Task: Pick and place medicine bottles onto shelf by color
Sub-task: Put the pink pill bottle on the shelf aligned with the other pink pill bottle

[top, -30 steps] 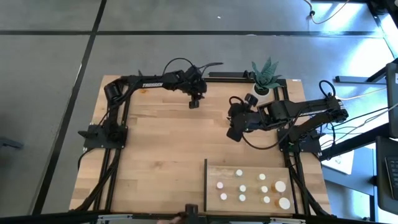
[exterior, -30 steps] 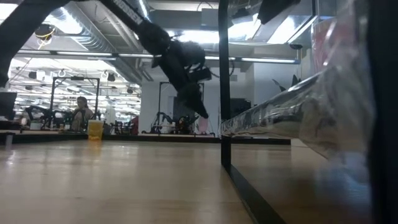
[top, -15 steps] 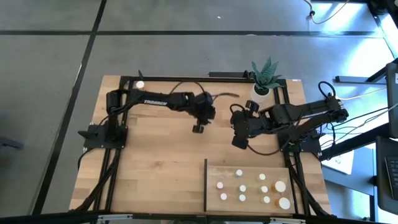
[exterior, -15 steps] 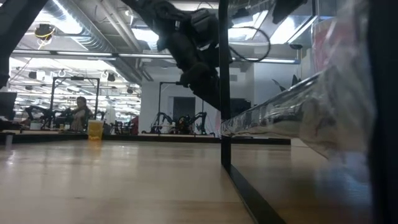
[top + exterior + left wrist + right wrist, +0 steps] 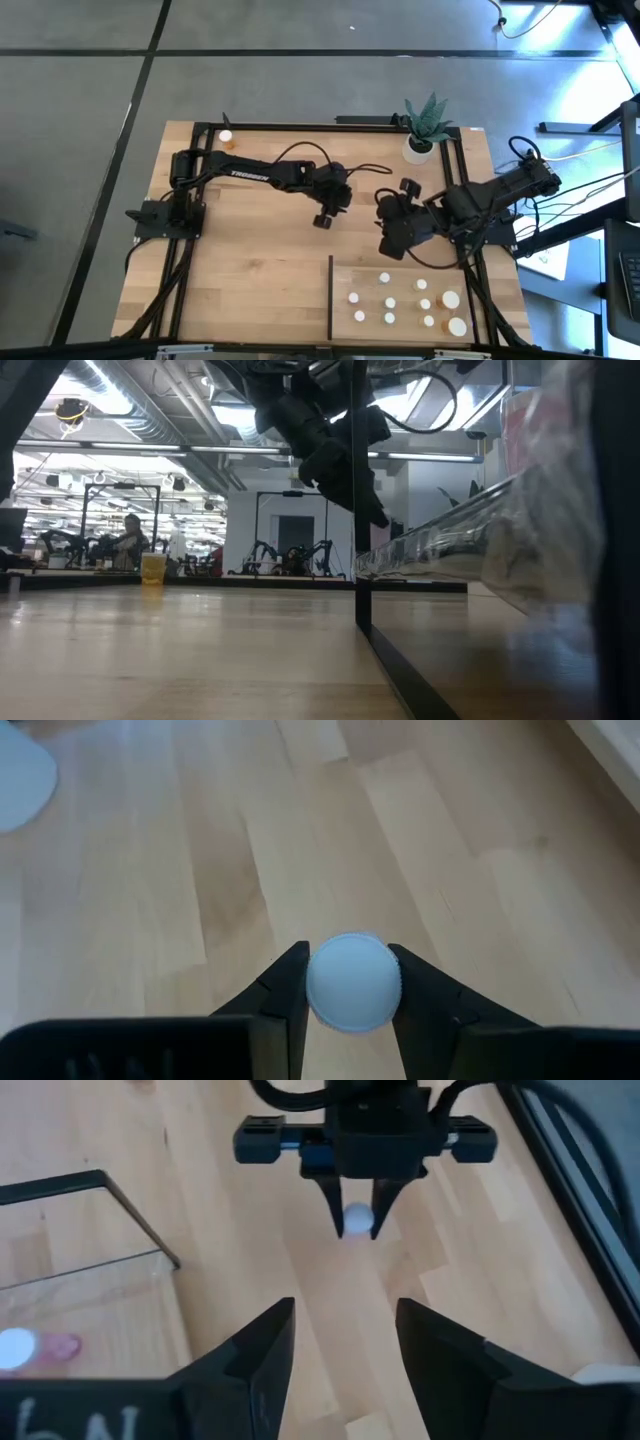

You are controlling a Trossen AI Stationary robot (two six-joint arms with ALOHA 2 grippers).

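Observation:
My left gripper hangs over the middle of the table, shut on a small white-capped bottle. The right wrist view shows that bottle clear of the wood; its body colour does not show. To the right, just beyond the shelf's far edge, my right gripper stands open with nothing between its fingers. The shelf, a light-wood panel with a dark upright edge, lies at the near right. Several white-capped bottles stand on it. One orange bottle stands at the table's far left corner. My left gripper pinches the bottle by the two opposite sides of its round white cap between its two fingers. The fingers slant down from the table's left and far side. The bottle is lifted clear of the table, its cap toward the wrist camera.
A plant in a white pot stands at the far right. The shelf's dark upright edge rises in the low view with a clear panel to its right. Bare wood lies left of the shelf.
My left gripper has swung from the table's far middle toward the near edge and a little to the right, carrying the bottle clear of the wood. My right gripper has drifted toward the near edge, closer to the shelf.

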